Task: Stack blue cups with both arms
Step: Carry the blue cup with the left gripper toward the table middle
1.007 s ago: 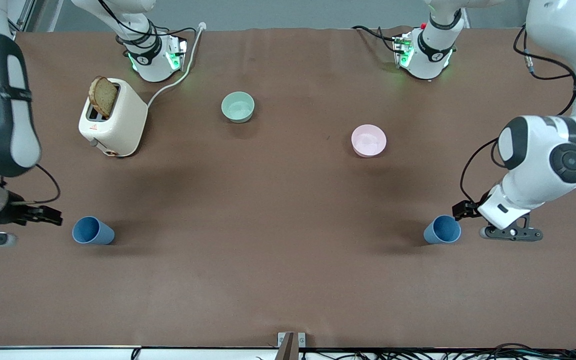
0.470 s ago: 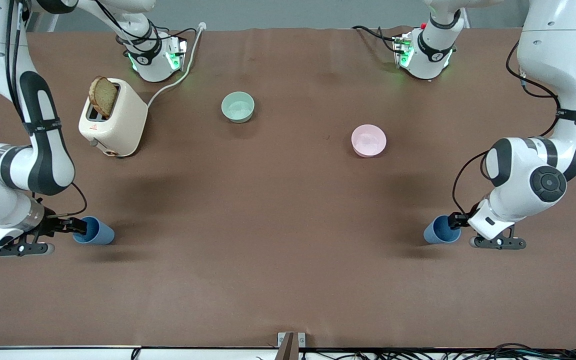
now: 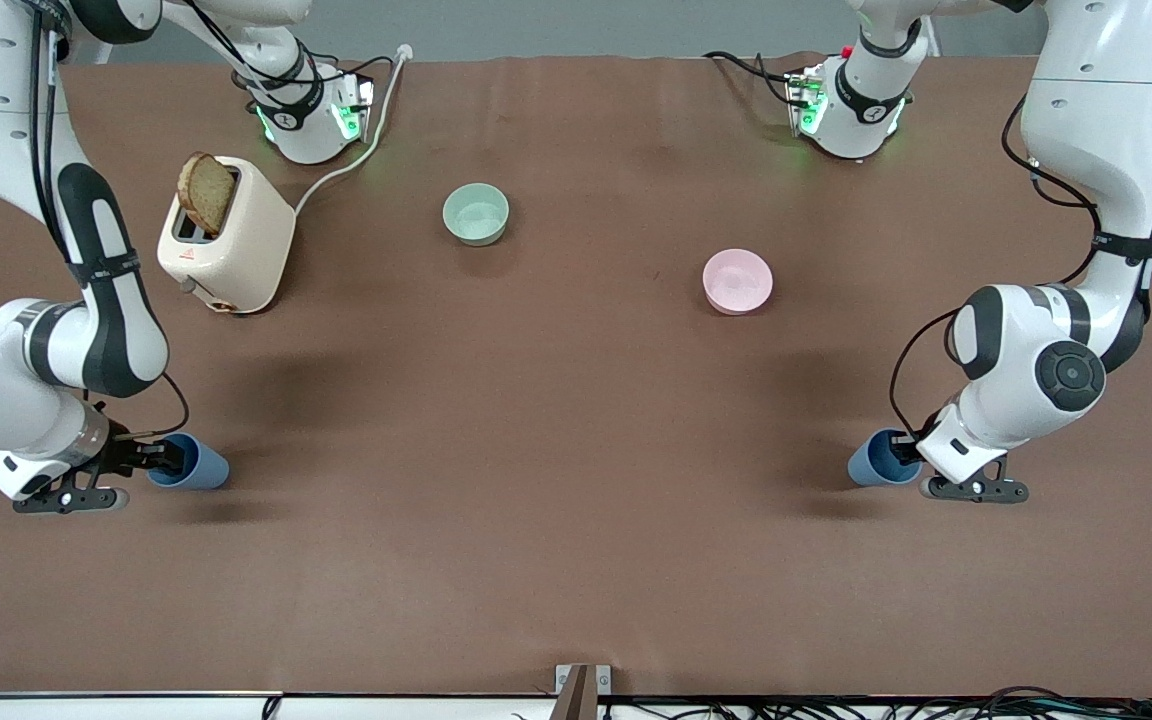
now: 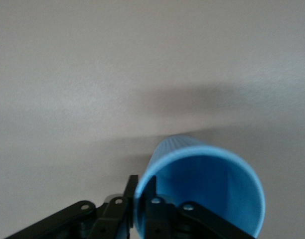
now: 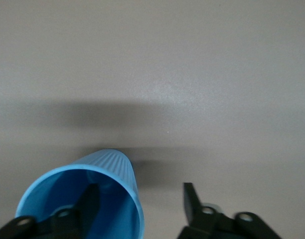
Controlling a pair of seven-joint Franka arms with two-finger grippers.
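Note:
Two blue cups stand upright near the front camera. One cup (image 3: 871, 463) is at the left arm's end of the table, its mouth toward my left gripper (image 3: 911, 455). In the left wrist view my left gripper (image 4: 141, 181) is shut on the rim of this cup (image 4: 212, 189), one finger inside and one outside. The other cup (image 3: 206, 467) is at the right arm's end. My right gripper (image 3: 166, 458) is open at its mouth. In the right wrist view my right gripper (image 5: 140, 191) straddles the wall of that cup (image 5: 105, 172), one finger inside and one outside.
A cream toaster (image 3: 231, 240) with a slice of bread stands near the right arm's base. A pale green bowl (image 3: 476, 213) and a pink bowl (image 3: 737, 280) sit farther from the front camera than the cups. Brown table (image 3: 556, 450) lies between the cups.
Both arms have moved in toward the cups and lowered. Each gripper now has a finger inside its cup's mouth. The cups have not moved.

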